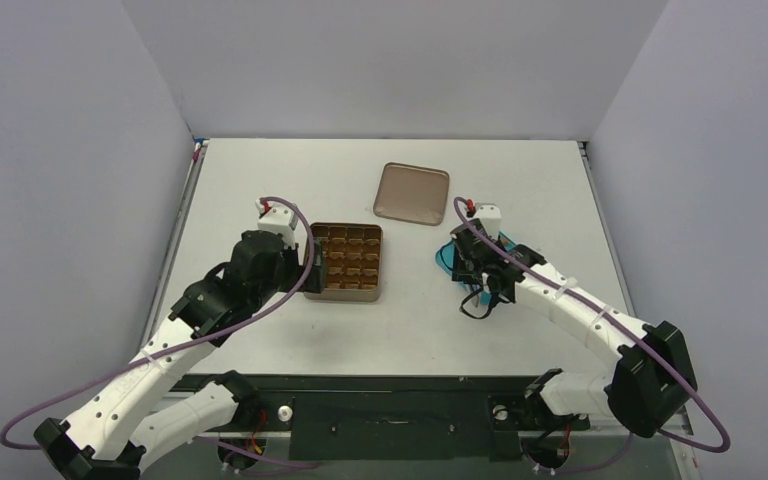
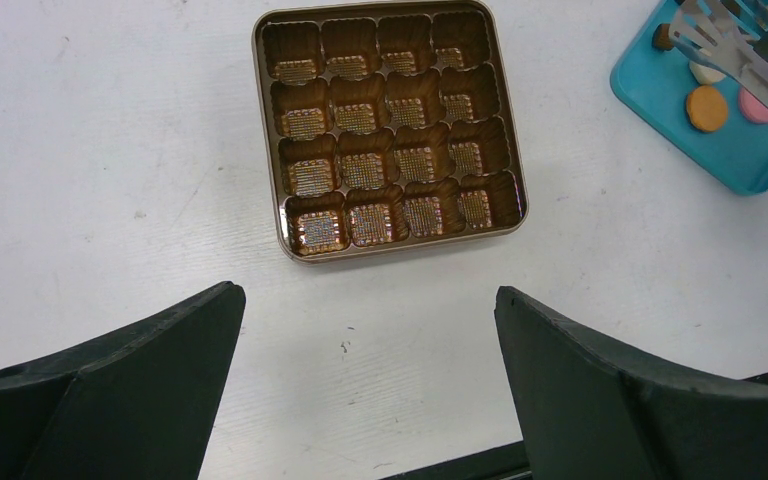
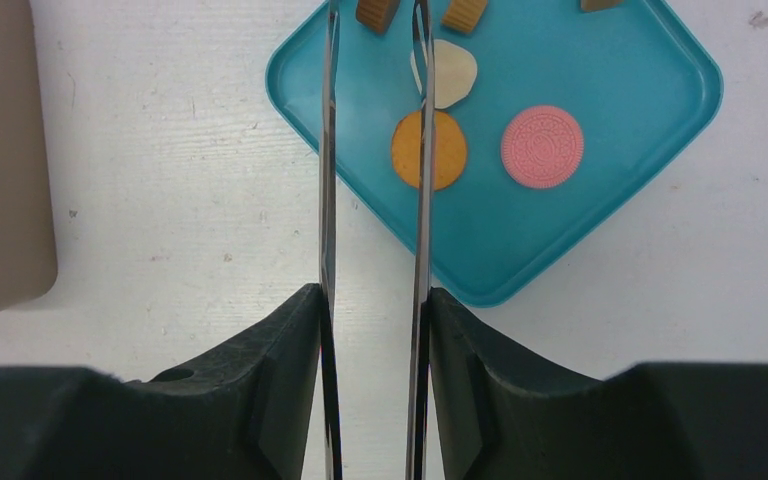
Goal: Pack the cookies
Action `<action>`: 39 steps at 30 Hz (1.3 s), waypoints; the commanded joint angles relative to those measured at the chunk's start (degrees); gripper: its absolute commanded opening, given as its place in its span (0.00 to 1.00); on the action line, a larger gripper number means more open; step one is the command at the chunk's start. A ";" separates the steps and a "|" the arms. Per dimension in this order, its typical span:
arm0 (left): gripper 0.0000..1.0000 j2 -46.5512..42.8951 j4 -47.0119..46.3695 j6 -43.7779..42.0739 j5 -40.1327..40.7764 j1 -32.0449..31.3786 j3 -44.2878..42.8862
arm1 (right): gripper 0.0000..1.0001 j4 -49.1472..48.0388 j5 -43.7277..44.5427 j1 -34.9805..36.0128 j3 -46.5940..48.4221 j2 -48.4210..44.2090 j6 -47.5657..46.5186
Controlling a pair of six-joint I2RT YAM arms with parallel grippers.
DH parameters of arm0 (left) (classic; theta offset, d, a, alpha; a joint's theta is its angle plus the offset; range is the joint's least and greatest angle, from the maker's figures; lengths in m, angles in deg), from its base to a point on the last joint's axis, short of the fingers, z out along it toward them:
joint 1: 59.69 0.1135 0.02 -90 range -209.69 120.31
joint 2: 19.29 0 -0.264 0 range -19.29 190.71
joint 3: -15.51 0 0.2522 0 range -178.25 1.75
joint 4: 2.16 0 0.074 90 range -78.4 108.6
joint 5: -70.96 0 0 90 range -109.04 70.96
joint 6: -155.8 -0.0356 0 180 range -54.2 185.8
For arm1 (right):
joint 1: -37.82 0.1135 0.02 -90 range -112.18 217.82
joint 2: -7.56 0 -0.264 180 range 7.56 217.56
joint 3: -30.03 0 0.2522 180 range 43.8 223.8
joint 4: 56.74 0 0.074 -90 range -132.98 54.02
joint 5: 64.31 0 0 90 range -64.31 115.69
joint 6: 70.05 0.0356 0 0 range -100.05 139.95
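Note:
The cookies lie on a teal plate (image 3: 600,220): an orange round (image 3: 447,150), a pink round (image 3: 542,146), a cream-white piece (image 3: 455,72) and brown bits (image 3: 377,12) at the far edge. My right gripper (image 3: 373,295) is shut on metal tongs (image 3: 328,150). The tong blades stand apart over the plate, the right blade crossing the orange and cream cookies. The brown gridded tin (image 2: 390,130) is empty. My left gripper (image 2: 365,295) is open and empty, just short of the tin's near edge. In the top view the left gripper (image 1: 310,268) is beside the tin (image 1: 345,262).
The tin's flat brown lid (image 1: 412,193) lies behind the tin and plate, and the tin's side shows at the left edge of the right wrist view (image 3: 0,180). The plate (image 1: 444,258) sits right of the tin, under my right gripper (image 1: 480,265). Grey walls stand on three sides.

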 commanded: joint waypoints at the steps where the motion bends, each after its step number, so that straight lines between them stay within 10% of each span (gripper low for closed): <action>1: 0.97 -0.04 -1.57 -0.49 -0.69 0.34 -0.02 | 0.37 -3.27 0.03 -1.06 2.60 1.28 -0.74; 39: 0.97 0.23 -1.28 -0.47 -0.16 0.42 0.08 | 0.33 -6.56 1.92 -2.02 -1.38 5.80 -1.05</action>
